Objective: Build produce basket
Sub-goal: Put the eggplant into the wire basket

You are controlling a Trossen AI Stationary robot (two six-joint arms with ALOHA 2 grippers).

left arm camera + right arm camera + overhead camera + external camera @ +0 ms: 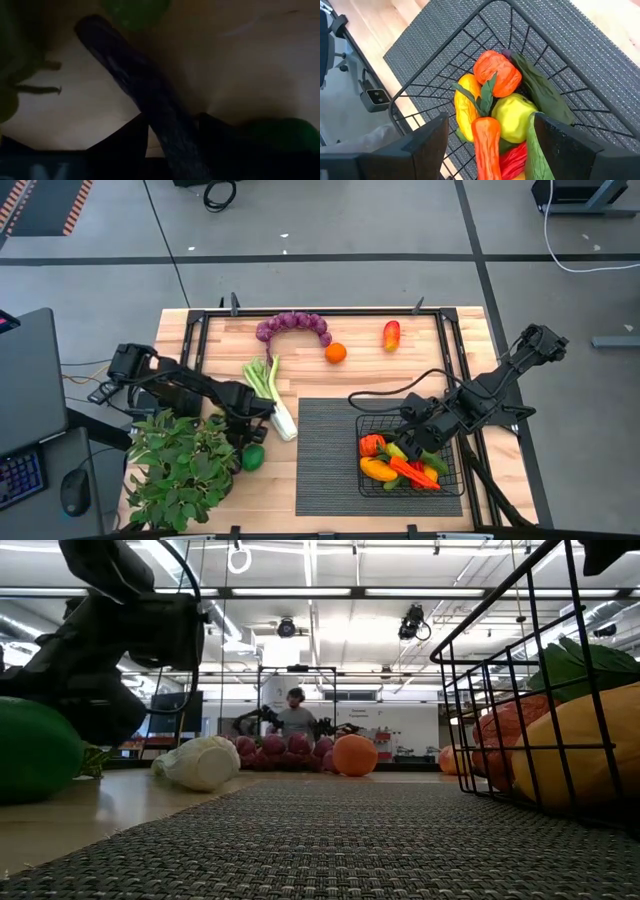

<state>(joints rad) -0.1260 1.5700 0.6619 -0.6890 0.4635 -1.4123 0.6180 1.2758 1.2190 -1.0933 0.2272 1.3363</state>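
The black wire basket (452,470) stands on the dark ribbed mat (325,455) with peppers, a carrot and other produce (495,100) inside. My right gripper (425,425) hangs open above it, holding nothing. My left gripper (245,430) is low over the wood by the mat's left edge. It is open, one finger on either side of a long dark piece of produce (135,85) lying on the table. A strip of wood shows between one finger (125,140) and that piece. A round green fruit (253,457) lies just nearer.
A leek (272,395), a string of purple onions (292,327), an orange (335,352) and a red-yellow fruit (391,334) lie on the far wood. A leafy potted plant (180,470) crowds the near left corner beside my left arm. A person (295,712) stands far behind the table.
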